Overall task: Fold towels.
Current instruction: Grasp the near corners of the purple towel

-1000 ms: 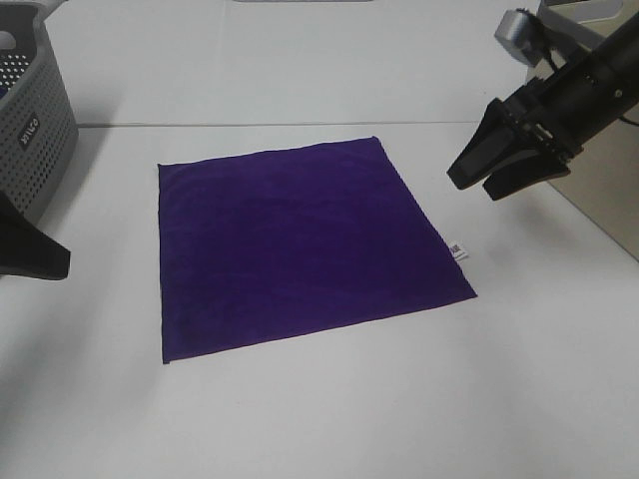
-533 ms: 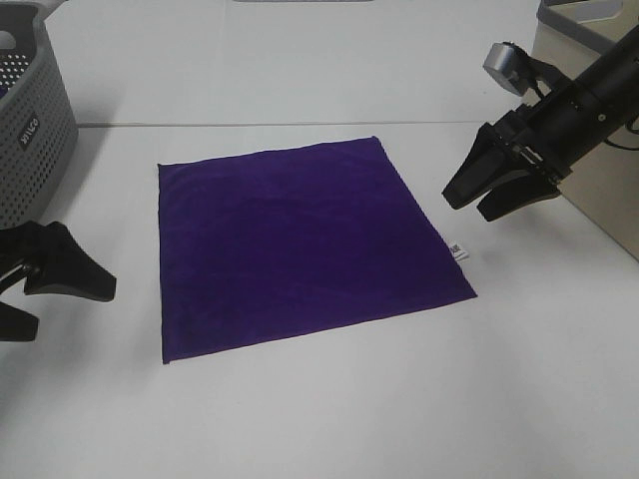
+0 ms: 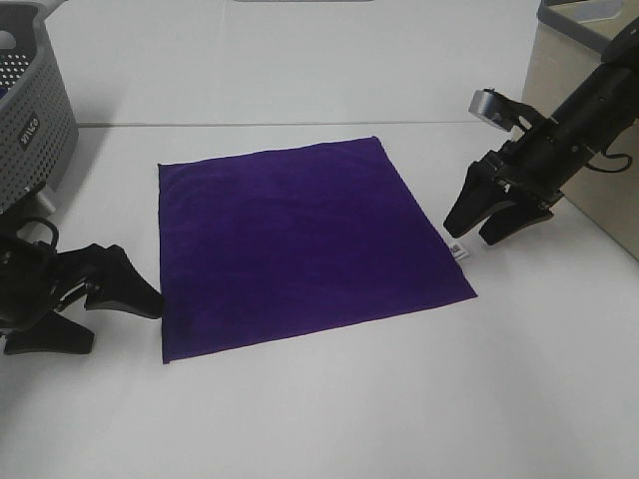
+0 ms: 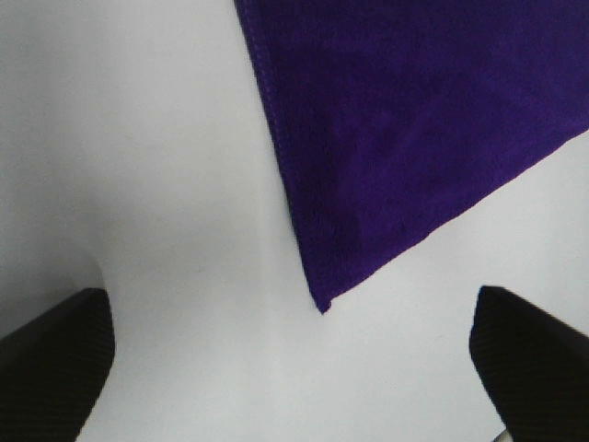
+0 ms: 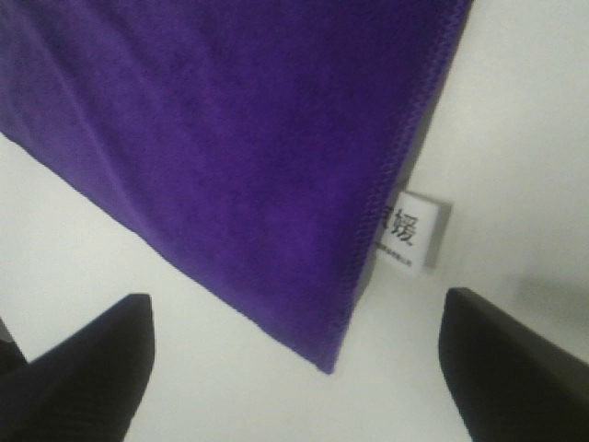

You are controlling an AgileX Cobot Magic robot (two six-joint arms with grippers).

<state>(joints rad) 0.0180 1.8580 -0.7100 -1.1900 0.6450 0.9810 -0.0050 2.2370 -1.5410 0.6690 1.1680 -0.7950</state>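
Note:
The deep purple towel (image 3: 300, 244) lies flat and spread out in the middle of the white table, with its small white tag (image 3: 457, 250) on the right edge. My left gripper (image 3: 118, 324) is open, low over the table, just left of the towel's near-left corner (image 4: 322, 306). In the left wrist view the gripper (image 4: 290, 368) has a finger on each side of that corner. My right gripper (image 3: 471, 231) is open just right of the tag. In the right wrist view the gripper (image 5: 294, 368) straddles the towel (image 5: 230, 138), its near-right corner and the tag (image 5: 409, 230).
A grey perforated laundry basket (image 3: 30, 120) stands at the far left. A beige box (image 3: 569, 95) stands at the far right behind my right arm. The white table (image 3: 329, 409) stretches in front of the towel.
My left gripper has moved right, up to the towel's near-left corner. My right gripper has come down toward the tagged edge. The towel has not moved.

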